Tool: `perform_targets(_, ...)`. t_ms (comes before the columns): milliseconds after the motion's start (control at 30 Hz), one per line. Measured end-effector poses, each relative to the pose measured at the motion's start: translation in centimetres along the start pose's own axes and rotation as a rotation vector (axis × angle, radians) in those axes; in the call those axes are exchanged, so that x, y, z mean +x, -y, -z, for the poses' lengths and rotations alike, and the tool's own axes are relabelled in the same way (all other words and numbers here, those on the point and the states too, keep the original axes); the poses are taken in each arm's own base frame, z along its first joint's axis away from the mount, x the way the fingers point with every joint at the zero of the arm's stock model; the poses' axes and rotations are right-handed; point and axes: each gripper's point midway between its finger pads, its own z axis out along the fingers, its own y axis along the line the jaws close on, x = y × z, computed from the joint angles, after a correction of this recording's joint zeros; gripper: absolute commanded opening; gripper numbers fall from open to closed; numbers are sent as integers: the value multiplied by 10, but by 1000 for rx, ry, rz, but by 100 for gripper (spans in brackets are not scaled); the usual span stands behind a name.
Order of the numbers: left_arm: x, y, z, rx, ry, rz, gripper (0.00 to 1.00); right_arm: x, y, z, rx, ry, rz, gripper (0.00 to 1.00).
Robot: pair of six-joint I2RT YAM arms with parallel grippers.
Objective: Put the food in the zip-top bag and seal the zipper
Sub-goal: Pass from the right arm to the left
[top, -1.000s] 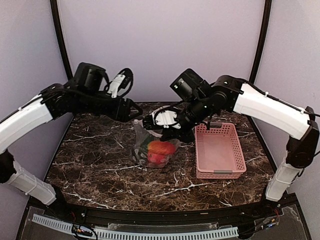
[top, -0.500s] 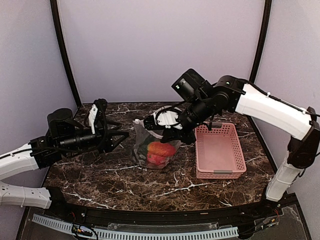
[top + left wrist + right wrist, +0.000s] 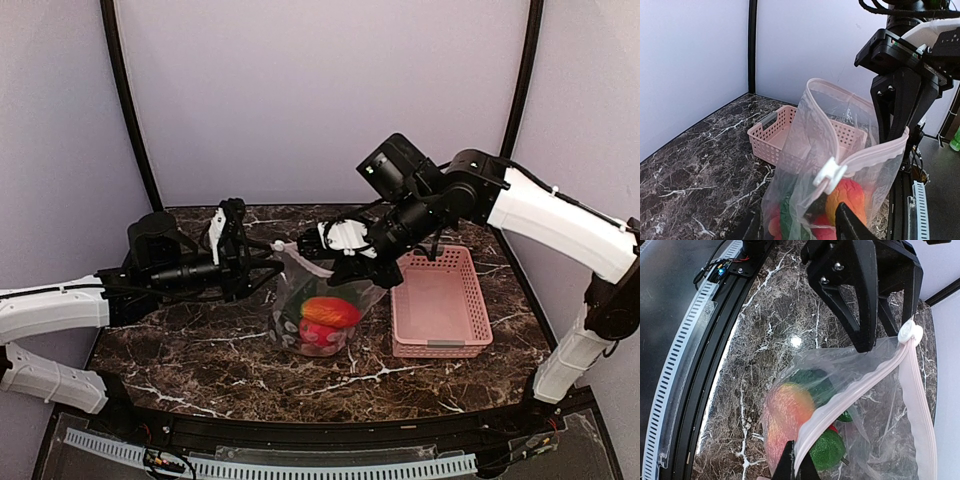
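Observation:
The clear zip-top bag (image 3: 325,305) hangs upright on the marble with the food inside: an orange-red oval (image 3: 330,310), red pieces (image 3: 318,336) and green pieces (image 3: 827,450). My right gripper (image 3: 796,467) is shut on the pale pink zipper (image 3: 860,387) and holds the bag's right end up (image 3: 338,268). The white slider (image 3: 830,175) sits at the zipper's left end. My left gripper (image 3: 800,231) is open, its black fingers (image 3: 862,335) on either side of the bag just below the slider (image 3: 910,332). Behind the slider the mouth gapes open.
An empty pink basket (image 3: 397,300) stands right of the bag, close behind it in the left wrist view (image 3: 775,132). The white slotted rail (image 3: 685,365) runs along the table's near edge. Purple walls close in the back and sides.
My left arm came down from high behind the bag, swung out left, then reached right to the slider end, its jaws narrowing a little. The right gripper shifted the bag slightly right.

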Motion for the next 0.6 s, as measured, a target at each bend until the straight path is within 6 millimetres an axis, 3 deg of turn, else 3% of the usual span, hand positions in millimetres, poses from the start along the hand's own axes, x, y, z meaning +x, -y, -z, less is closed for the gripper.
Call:
perform_targets(267, 5, 1, -19, 79, -3, 3, 22, 5, -2, -3, -7, -10, -1, 0)
perform_targets(467, -3, 0, -18, 101, 32, -3, 6, 9, 2, -2, 1, -15, -13, 0)
perform_targets(600, -5, -2, -17, 101, 37, -3, 1, 13, 9, 0, 16, -16, -27, 0)
